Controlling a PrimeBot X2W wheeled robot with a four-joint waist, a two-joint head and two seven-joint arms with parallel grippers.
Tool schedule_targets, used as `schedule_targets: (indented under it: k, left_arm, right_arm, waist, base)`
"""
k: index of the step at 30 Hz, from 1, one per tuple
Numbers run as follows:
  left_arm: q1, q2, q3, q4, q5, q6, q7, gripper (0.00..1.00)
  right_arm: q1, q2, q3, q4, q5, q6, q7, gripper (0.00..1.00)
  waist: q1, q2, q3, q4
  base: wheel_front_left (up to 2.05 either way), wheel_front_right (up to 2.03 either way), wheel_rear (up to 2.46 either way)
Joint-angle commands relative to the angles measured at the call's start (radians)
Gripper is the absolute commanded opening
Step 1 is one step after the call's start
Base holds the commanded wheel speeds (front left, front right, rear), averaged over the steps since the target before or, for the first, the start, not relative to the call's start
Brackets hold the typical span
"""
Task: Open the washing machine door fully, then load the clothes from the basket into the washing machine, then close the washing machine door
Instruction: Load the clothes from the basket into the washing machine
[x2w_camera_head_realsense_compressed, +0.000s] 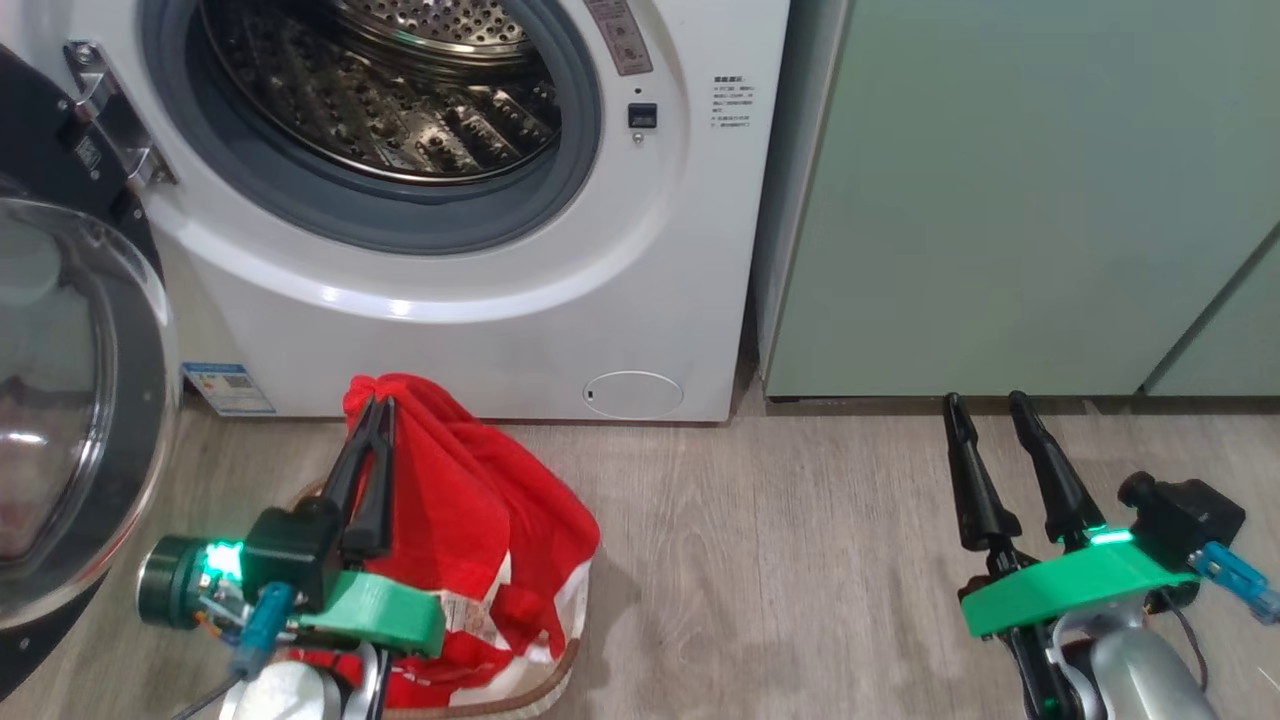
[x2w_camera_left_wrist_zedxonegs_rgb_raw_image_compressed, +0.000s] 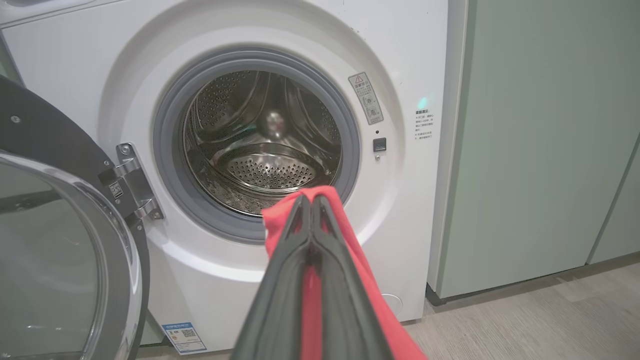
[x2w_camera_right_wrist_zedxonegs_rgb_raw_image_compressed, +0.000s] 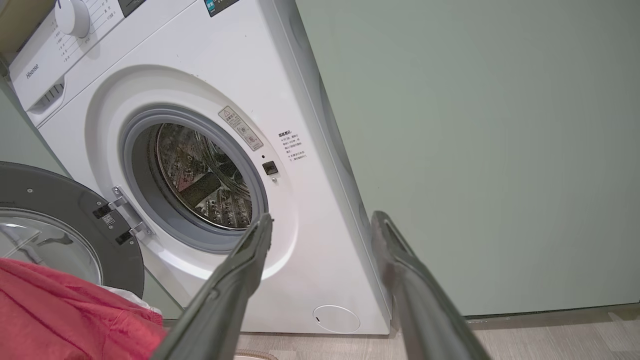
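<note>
Red clothes (x2w_camera_head_realsense_compressed: 480, 520), white patches and a small label showing, stand in a soft heap over the basket (x2w_camera_head_realsense_compressed: 560, 672). The basket's brown rim curves out beneath them. The heap sits on the floor (x2w_camera_head_realsense_compressed: 780, 560) just in front of the washing machine (x2w_camera_head_realsense_compressed: 480, 330), below the drum opening. The left claw (x2w_camera_head_realsense_compressed: 378, 408) is pressed together, pinching the top fold of the red fabric. The washing machine door (x2w_camera_head_realsense_compressed: 70, 420) is swung open at the left, its glass bowl bulging outward. The right claw (x2w_camera_head_realsense_compressed: 985, 402) is spread with nothing between its fingers. It hangs well apart from the heap, above the floor before a pale green cabinet (x2w_camera_head_realsense_compressed: 1000, 200).
</note>
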Motion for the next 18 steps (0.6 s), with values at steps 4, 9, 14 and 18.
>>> schedule_targets:
  k: [4, 9, 14, 18]
  left_arm:
    - [-0.053, -0.009, 0.062, -0.052, 0.003, -0.008, -0.011, 0.0]
    - [-0.095, -0.014, 0.096, -0.066, 0.002, -0.017, -0.011, 0.0]
    - [-0.19, -0.005, 0.127, -0.071, 0.013, -0.03, -0.011, 0.0]
    - [-0.3, 0.01, 0.166, -0.066, 0.01, -0.033, -0.011, 0.0]
  right_arm:
    - [-0.017, -0.009, 0.03, -0.035, -0.005, 0.0, -0.009, 1.0]
    - [-0.026, -0.01, 0.034, -0.04, -0.006, 0.0, -0.009, 1.0]
    - [-0.058, -0.015, 0.044, -0.051, -0.009, 0.0, -0.009, 1.0]
    - [-0.095, -0.014, 0.051, -0.061, -0.007, 0.0, -0.009, 1.0]
  waist:
    - [0.0001, -0.0001, 0.012, -0.015]
    - [0.0001, -0.0001, 0.056, -0.036]
    - [0.0001, -0.0001, 0.148, -0.062]
    - [0.0001, -0.0001, 0.235, -0.09]
  base:
    - [0.0, 0.0, 0.0]
    - [0.0, 0.0, 0.0]
    - [0.0, 0.0, 0.0]
    - [0.0, 0.0, 0.0]
